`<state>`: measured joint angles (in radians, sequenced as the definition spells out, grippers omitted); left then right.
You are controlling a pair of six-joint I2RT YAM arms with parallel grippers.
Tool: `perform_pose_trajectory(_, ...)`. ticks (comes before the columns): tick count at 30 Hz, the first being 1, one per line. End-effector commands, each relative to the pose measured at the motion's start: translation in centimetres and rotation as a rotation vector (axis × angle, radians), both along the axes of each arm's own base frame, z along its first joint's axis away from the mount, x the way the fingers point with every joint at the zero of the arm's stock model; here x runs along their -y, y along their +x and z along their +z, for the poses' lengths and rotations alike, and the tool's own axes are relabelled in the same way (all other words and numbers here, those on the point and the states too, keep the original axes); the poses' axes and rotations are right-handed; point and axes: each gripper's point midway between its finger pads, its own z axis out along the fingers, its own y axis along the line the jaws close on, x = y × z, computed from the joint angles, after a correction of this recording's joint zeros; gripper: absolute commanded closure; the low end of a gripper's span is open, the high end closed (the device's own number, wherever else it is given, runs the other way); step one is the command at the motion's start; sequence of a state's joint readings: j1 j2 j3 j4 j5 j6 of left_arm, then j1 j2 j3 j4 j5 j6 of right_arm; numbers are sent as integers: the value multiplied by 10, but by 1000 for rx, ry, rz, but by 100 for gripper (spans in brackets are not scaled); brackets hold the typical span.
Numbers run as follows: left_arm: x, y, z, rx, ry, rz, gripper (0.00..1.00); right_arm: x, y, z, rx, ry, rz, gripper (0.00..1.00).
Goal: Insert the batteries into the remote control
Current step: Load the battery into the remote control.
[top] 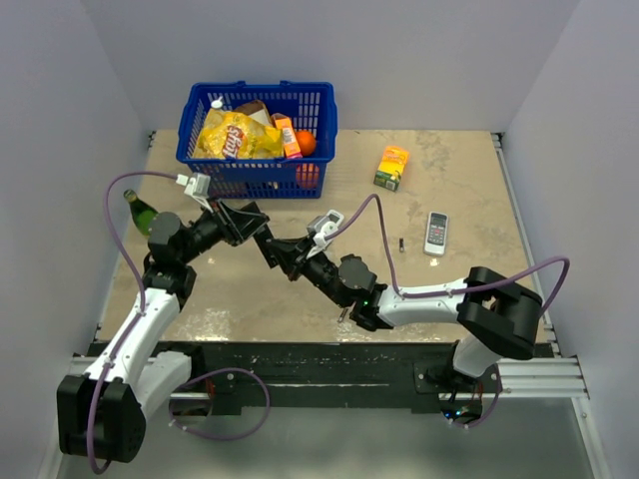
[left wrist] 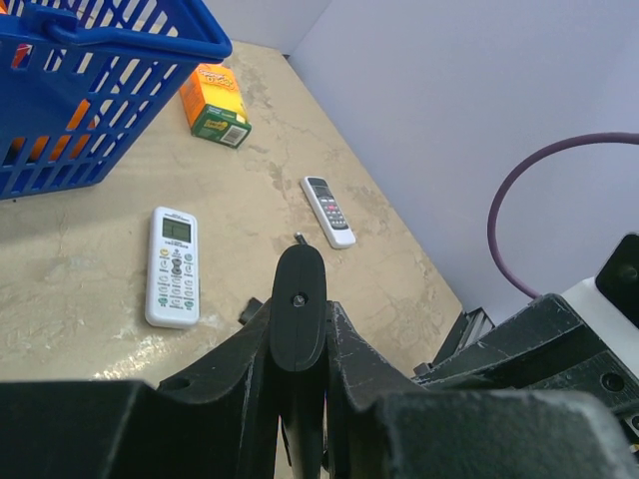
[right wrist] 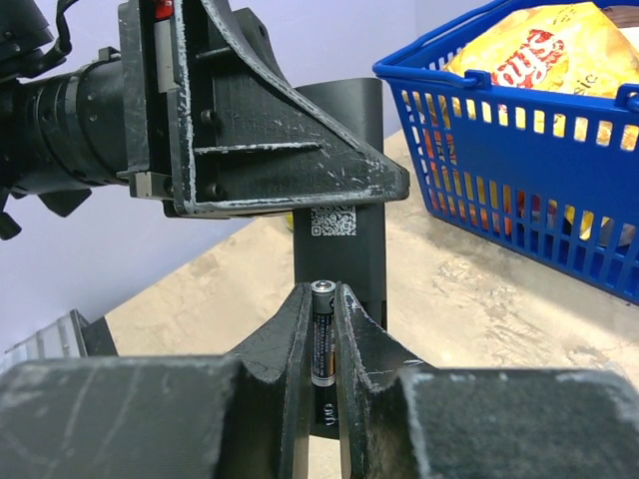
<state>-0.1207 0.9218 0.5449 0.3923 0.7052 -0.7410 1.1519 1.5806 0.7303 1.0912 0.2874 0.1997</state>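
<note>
The pale, mottled worktop (top: 449,180) carries a blue plastic basket (top: 250,165) at its far side, loaded with a yellow Lay's crisp bag (top: 235,135), an orange (top: 306,143) and other packs. In front of it the left arm (top: 150,319) and right arm (top: 429,299) reach in and meet near the middle of the worktop, close to the basket's front wall. The left jaws are clenched on the black remote control (left wrist: 299,289), lifted off the worktop. From the right wrist it shows as a dark upright bar with a small white code label, its upper part crossed by the left jaws' body. A white remote with a small screen (left wrist: 173,264) lies flat on the worktop to the right of the held remote. A slimmer white remote with grey buttons (top: 436,233) lies farther out toward the right wall. An orange-and-green carton (top: 391,167) stands to the right of the basket, well apart from both white remotes. A green bottle (top: 138,210) lies at the left edge, partly covered by the left arm and its purple cable. The right jaws are clamped on an AAA battery (right wrist: 322,344), held upright just in front of the black remote's lower end. A second battery (top: 401,244) lies loose on the worktop just beside the grey-buttoned remote.
</note>
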Motion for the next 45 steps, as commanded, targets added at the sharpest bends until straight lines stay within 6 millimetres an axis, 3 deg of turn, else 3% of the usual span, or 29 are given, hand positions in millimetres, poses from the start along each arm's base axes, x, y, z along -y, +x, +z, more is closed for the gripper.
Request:
perform_pose_trajectory(1, -1, 0, 10, 27, -28, -8, 100, 5, 2, 20, 45, 69, -38, 100)
perform_pose_trajectory(10, 0, 0, 10, 15, -44, -12, 100, 2, 4, 21, 52, 70, -40, 100)
perform_pose_trajectory(23, 4, -6, 0, -65, -173, -84, 100, 5, 5, 1, 36, 21, -50, 100)
perform_pose_trajectory(34, -1, -5, -1, -74, -194, -67, 100, -7, -5, -15, 3, -9, 8, 100)
perform_pose_trajectory(45, -9, -5, -1, -68, -224, -43, 100, -7, -11, -54, -64, -111, 29, 100)
